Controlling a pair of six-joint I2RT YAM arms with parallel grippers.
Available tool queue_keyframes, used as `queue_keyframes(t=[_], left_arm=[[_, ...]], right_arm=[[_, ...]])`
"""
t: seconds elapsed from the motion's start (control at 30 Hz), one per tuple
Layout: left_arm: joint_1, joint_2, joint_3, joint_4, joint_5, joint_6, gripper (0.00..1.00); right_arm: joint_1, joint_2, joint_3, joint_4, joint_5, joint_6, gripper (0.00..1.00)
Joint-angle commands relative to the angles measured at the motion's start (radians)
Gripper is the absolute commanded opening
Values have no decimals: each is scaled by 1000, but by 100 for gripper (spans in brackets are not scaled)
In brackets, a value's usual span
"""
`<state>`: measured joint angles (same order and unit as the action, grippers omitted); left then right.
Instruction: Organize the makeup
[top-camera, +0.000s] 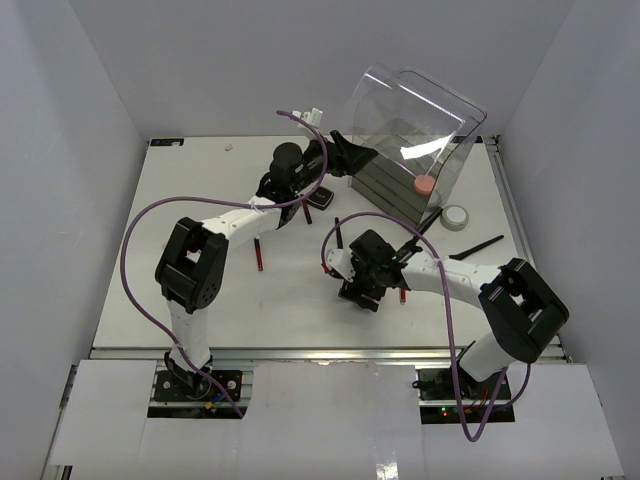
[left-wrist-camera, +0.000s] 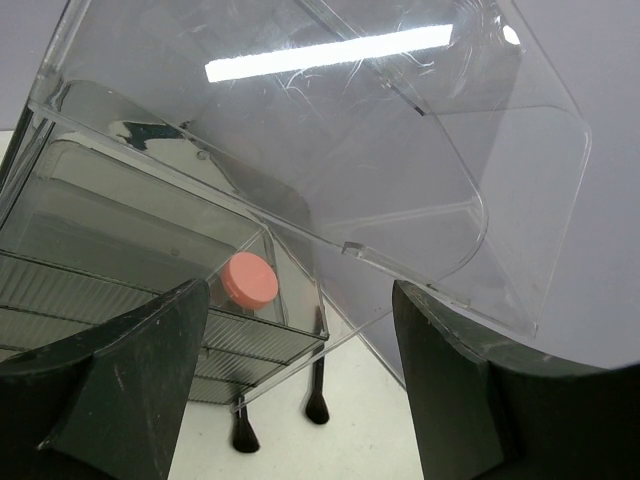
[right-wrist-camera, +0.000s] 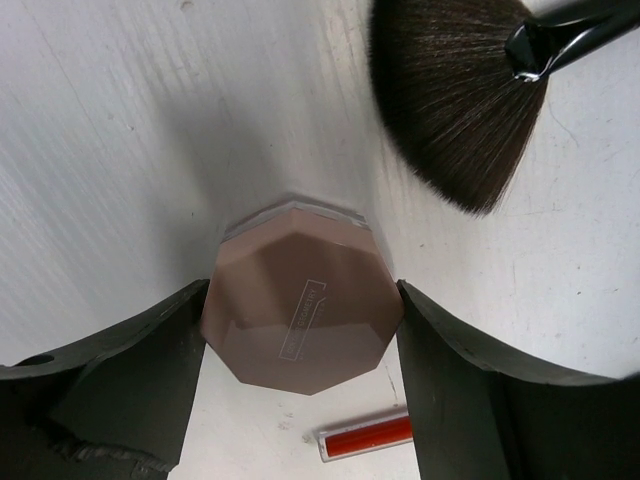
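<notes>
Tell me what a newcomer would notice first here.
A big clear box with its lid raised stands far right on the table, a pink round piece inside. Mid-table, the right pincer clasps a pinkish-brown octagonal compact, a fan brush just beyond.

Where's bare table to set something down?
Bare: the table between left arm and left wall, and the near strip between both bases. Crowded: around the clear organizer, round tin, and fan brush by the right claw.
</notes>
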<state>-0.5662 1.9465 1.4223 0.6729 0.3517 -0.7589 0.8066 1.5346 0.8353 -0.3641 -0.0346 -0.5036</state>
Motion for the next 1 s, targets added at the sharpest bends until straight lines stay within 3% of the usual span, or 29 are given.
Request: queue_keyframes(t=[0.0,0.17,0.57,0.97], left_arm=[[6,-92,45,28,-4,-7,84],[6,-91,57,24,-4,-16,84],[6,-98,122,-10,-14,-24,84],[8,-83,192,-45,-17,-30,84]], right_arm=[[2,-3,54,-90,-41,-70,28],[3,-64,112,-126,37,-159,8],[-15,-130,206,58,472,-452,8],[-78,-105,189,382,659,-731,8]])
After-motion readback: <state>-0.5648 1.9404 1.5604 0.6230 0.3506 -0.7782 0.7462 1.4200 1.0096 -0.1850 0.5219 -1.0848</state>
